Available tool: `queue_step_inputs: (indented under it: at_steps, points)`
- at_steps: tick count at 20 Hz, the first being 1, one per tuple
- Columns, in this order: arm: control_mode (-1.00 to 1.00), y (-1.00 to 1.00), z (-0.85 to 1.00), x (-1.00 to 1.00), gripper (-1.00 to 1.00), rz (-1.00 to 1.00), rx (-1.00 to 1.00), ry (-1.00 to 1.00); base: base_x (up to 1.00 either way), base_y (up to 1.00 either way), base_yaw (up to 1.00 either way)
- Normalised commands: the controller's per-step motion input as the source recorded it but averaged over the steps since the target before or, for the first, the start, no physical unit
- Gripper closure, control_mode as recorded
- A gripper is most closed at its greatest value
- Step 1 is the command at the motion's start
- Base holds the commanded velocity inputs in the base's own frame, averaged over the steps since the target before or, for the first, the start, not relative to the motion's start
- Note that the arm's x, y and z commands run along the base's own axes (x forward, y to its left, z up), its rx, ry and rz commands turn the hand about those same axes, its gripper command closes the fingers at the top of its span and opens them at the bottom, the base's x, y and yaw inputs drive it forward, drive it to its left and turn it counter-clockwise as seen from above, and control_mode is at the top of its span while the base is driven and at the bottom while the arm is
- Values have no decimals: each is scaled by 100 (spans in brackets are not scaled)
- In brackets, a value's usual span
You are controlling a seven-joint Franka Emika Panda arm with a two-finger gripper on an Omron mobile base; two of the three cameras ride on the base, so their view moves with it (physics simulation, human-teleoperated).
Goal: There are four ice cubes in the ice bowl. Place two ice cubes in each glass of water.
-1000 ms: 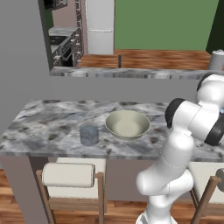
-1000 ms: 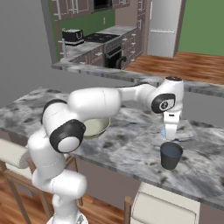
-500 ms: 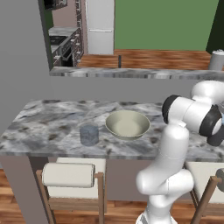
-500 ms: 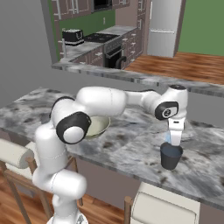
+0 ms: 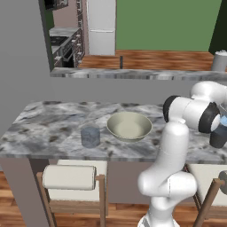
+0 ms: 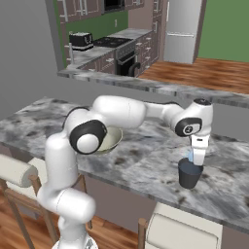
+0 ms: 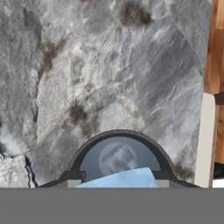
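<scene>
While the gripper (image 6: 197, 162) hangs straight down over the right-hand glass (image 6: 189, 173), a pale blue ice cube (image 7: 119, 179) sits pinched between its fingers, right above the rim. Seen from the hand, that cube lies at the bottom edge, and under it the round mouth of the glass (image 7: 119, 154) opens with a second, paler cube (image 7: 117, 159) lying inside it (blurred through the water, so its edges are soft). From the right base view the blue cube (image 6: 193, 158) shows just at the fingertips, touching or nearly touching the top of the dark glass; I cannot tell which.

That glass stands near the right end of the marble counter (image 6: 146, 160), close to its front edge. From the left base view it peeks out dark behind the arm's elbow (image 5: 218, 136), with a speck of blue above it.

Well to the left, the wide beige bowl (image 5: 129, 126) sits about mid-counter; any cubes in it are too small to make out. The other glass (image 5: 90, 136) stands just left of the bowl, nearer the front edge.

Cream-cushioned stools (image 5: 69, 177) are tucked under the counter, and a steel fridge (image 6: 182, 30) stands in the kitchen beyond.
</scene>
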Motion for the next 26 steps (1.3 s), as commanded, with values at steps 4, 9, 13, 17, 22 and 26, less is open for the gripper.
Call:
queue_step_inputs:
  at_steps: [4, 9, 13, 17, 22, 26]
  points:
    - [-100, 2, -22, 20, 100, 0, 0, -5, 0, 0, 0]
    - [-100, 0, -21, 3, 100, 0, 0, 0, 0, 0, 0]
    - [-100, 0, -29, 1, 100, 0, 0, 0, 0, 0, 0]
    - [-100, 0, -18, 10, 100, 0, 0, 0, 0, 0, 0]
    - [-100, 0, -9, 18, 100, 0, 0, 0, 0, 0, 0]
    - [-100, 0, -6, 7, 100, 0, 0, 0, 0, 0, 0]
